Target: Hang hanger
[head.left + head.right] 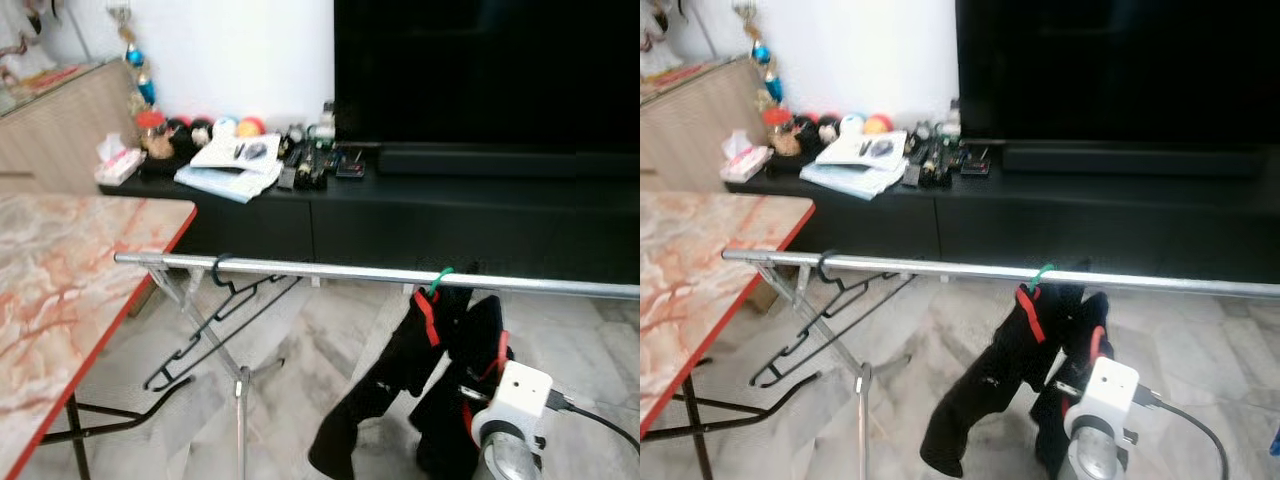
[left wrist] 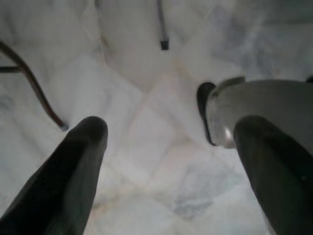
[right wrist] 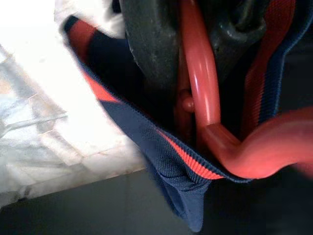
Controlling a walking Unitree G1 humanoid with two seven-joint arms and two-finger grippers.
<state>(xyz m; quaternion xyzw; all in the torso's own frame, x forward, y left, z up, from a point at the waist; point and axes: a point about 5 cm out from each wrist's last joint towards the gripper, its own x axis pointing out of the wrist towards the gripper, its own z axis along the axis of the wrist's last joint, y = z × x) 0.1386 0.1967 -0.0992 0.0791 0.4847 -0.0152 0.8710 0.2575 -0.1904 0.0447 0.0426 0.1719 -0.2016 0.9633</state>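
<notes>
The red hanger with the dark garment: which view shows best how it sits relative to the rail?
The left eye view: the red hanger is at the right claw, off the rail, garment draped below. The right eye view matches. The right wrist view gives a close-up of red plastic and fabric, no rail.

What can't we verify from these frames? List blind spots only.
- Right claw: fingers sit against the red hanger in the right wrist view, but cloth and blur hide whether they are shut on it.
- Garment: its lower end is cut off by the frame edge.
- Left claw: open over the floor.
</notes>
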